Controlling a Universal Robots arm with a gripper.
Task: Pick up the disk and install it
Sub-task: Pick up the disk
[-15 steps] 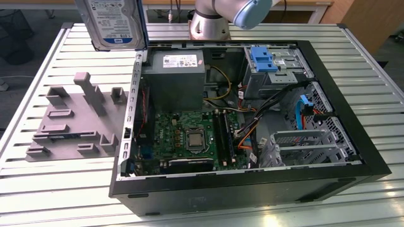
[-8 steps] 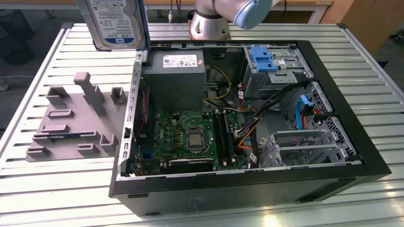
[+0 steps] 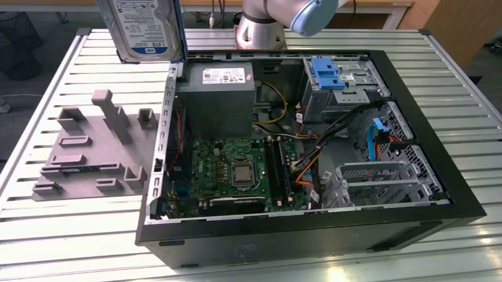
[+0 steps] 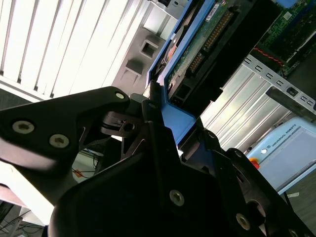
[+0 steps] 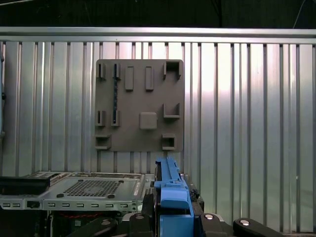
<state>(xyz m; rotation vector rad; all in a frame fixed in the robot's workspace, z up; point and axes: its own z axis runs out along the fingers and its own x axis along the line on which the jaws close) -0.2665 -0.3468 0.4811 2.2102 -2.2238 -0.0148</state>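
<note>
Status: disk (image 3: 146,28) held aloft.
My gripper (image 4: 173,121) was clamped on the disk's blue frame, holding it upright over the table (image 3: 47,235), beside the open case (image 3: 314,232).

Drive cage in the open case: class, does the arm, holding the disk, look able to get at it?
Probably yes. The case lies open upward and nothing covers the cage; cables run just beside it. The hand is clamped on the disk.

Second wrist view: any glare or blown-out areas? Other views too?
Second wrist view: the table slats blow out white, the gripper holding the disk is in shade; exterior view: glare on the near slats; first wrist view: soft streaks only.
</note>
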